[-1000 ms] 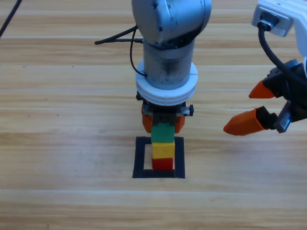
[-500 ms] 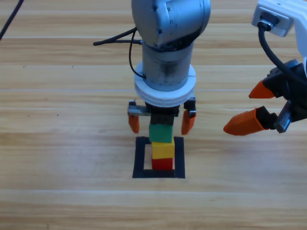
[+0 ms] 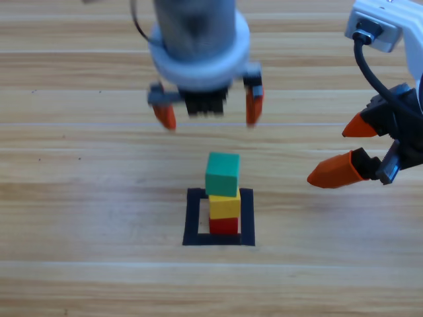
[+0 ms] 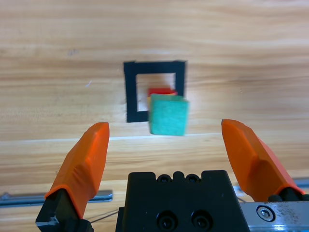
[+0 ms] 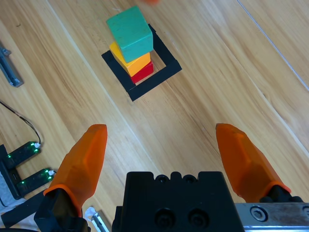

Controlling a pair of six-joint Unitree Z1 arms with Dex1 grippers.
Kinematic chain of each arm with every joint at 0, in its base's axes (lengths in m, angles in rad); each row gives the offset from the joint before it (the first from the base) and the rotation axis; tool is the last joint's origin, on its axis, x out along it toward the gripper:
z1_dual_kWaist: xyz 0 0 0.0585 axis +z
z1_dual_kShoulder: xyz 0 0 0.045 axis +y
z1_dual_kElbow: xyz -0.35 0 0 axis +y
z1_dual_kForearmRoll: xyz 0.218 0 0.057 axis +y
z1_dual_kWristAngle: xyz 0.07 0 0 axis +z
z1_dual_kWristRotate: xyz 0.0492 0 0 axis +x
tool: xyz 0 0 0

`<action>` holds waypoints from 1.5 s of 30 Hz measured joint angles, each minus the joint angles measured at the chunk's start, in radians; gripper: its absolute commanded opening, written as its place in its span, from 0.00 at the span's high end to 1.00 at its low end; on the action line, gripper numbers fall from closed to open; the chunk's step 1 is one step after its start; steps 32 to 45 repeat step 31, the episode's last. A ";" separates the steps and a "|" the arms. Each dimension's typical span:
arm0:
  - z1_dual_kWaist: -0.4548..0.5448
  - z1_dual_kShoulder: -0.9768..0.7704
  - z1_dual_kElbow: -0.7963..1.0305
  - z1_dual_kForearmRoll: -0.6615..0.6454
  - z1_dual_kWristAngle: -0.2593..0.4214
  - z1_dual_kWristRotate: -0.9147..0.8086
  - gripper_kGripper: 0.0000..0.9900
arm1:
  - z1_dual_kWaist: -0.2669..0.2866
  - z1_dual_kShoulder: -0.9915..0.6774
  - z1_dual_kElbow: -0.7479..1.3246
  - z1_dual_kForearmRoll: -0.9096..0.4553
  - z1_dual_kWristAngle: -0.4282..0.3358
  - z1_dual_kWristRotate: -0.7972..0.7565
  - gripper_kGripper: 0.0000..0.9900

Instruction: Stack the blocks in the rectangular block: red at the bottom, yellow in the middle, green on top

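Inside the black tape square, the rectangular block, stands a tower of three cubes: red at the bottom, yellow in the middle, green on top. My left gripper hovers open above and behind the tower, holding nothing. In the left wrist view the green cube lies ahead between the spread jaws, over the tape square, with a sliver of red behind it. My right gripper waits open at the right edge. The right wrist view shows the tower, green uppermost, far off.
Bare wooden table surrounds the tape square. A black cable runs from the white camera housing on the right arm. In the right wrist view, a black device with green lights sits at the lower left.
My left gripper opened off the green cube and drew back up and away from the tower. The green cube stays on top. The right arm has not moved.
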 measured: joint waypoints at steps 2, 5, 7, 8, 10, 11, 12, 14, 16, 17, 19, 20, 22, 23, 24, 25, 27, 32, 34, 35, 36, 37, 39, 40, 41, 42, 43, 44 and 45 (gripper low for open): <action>0.000 -0.052 -0.022 0.000 0.018 -0.008 0.00 | 0.000 0.002 0.000 0.000 -0.001 0.000 0.00; -0.006 -0.145 0.058 -0.011 0.058 -0.055 0.00 | 0.000 0.002 0.000 0.000 -0.005 0.000 0.00; -0.021 -0.180 0.141 -0.058 0.103 -0.056 0.00 | 0.000 0.005 0.000 0.000 -0.005 0.000 0.00; -0.032 -0.185 0.166 -0.072 0.128 -0.056 0.00 | 0.000 0.007 0.000 0.000 -0.005 0.000 0.00; -0.067 -0.192 0.219 -0.102 0.176 -0.056 0.00 | 0.000 0.012 0.000 0.000 -0.005 0.000 0.00; -0.082 -0.200 0.249 -0.112 0.198 -0.056 0.00 | 0.000 0.013 0.000 0.000 -0.005 0.000 0.00; -0.103 -0.216 0.300 -0.139 0.221 -0.056 0.00 | 0.000 0.014 0.000 0.000 -0.005 0.000 0.00; -0.128 -0.258 0.380 -0.197 0.244 -0.052 0.00 | 0.000 0.015 0.000 0.000 -0.005 0.000 0.00; -0.154 -0.324 0.482 -0.276 0.273 -0.032 0.00 | 0.000 0.015 0.000 0.000 -0.005 0.000 0.00; -0.165 -0.363 0.535 -0.311 0.281 -0.021 0.00 | 0.000 0.015 0.000 0.000 -0.005 0.000 0.00; -0.183 -0.443 0.642 -0.386 0.301 -0.003 0.00 | 0.000 0.015 0.000 0.000 -0.006 0.000 0.00; -0.189 -0.481 0.697 -0.424 0.309 0.002 0.00 | 0.000 0.015 0.000 0.000 -0.007 0.000 0.00; -0.195 -0.551 0.805 -0.508 0.314 0.025 0.00 | 0.000 0.015 0.000 0.000 -0.007 0.000 0.00; -0.196 -0.582 0.849 -0.539 0.314 0.038 0.00 | 0.000 0.015 0.000 0.000 -0.007 0.000 0.00; -0.196 -0.604 0.878 -0.555 0.315 0.048 0.00 | 0.000 0.015 0.000 0.000 -0.007 0.000 0.00; -0.197 -0.624 0.900 -0.570 0.315 0.050 0.00 | 0.000 0.015 0.000 0.000 -0.007 0.000 0.00; -0.197 -0.646 0.933 -0.594 0.316 0.060 0.00 | 0.000 0.015 0.000 0.000 -0.007 0.000 0.00; -0.197 -0.660 1.009 -0.682 0.316 0.092 0.00 | 0.000 0.015 0.000 0.000 -0.007 0.000 0.00; -0.197 -0.660 1.009 -0.682 0.316 0.092 0.00 | 0.000 0.015 0.000 0.000 -0.007 0.000 0.00; -0.197 -0.660 1.009 -0.682 0.316 0.092 0.00 | 0.000 0.015 0.000 0.000 -0.007 0.000 0.00; -0.197 -0.660 1.009 -0.682 0.316 0.092 0.00 | 0.000 0.015 0.000 0.000 -0.007 0.000 0.00; -0.197 -0.660 1.009 -0.682 0.316 0.092 0.00 | 0.000 0.015 0.000 0.000 -0.007 0.000 0.00; -0.197 -0.660 1.009 -0.682 0.316 0.092 0.00 | 0.000 0.015 0.000 0.000 -0.007 0.000 0.00; -0.197 -0.660 1.009 -0.682 0.316 0.092 0.00 | 0.000 0.015 0.000 0.000 -0.007 0.000 0.00; -0.197 -0.660 1.009 -0.682 0.316 0.092 0.00 | 0.000 0.015 0.000 0.000 -0.007 0.000 0.00; -0.197 -0.660 1.009 -0.682 0.316 0.092 0.00 | 0.000 0.015 0.000 0.000 -0.007 0.000 0.00; -0.197 -0.660 1.009 -0.682 0.316 0.092 0.00 | 0.000 0.015 0.000 0.000 -0.007 0.000 0.00; -0.197 -0.660 1.009 -0.682 0.316 0.092 0.00 | 0.000 0.015 0.000 0.000 -0.007 0.000 0.00; -0.197 -0.660 1.009 -0.682 0.316 0.092 0.00 | 0.000 0.015 0.000 0.000 -0.007 0.000 0.00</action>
